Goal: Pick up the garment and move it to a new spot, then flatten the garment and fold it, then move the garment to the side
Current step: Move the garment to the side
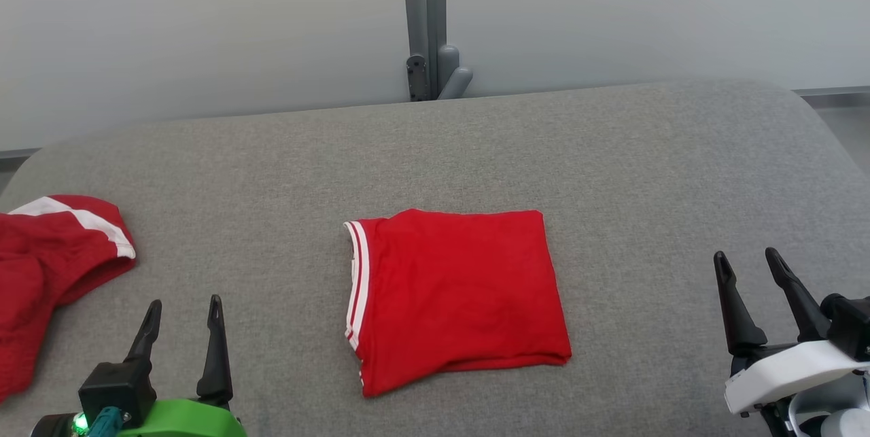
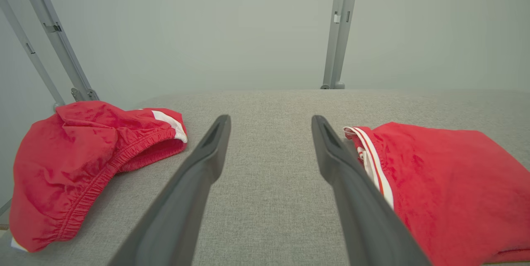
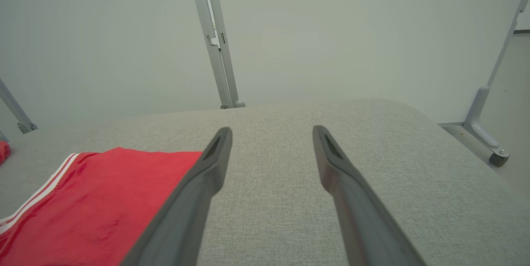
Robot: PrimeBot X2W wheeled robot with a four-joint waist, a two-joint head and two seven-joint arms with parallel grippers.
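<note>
The grey padded counter (image 1: 646, 172) carries the garment (image 1: 459, 298), red with white stripes, lying at its middle as a neat folded rectangle. Flattening and folding look done, and only the shift to the side is left. A crumpled second red garment (image 1: 47, 267) takes up the counter's left edge and could crowd a placement there. The left end effector (image 1: 185, 304) and right end effector (image 1: 746, 257) stand open and empty, well apart from the garment.
</note>
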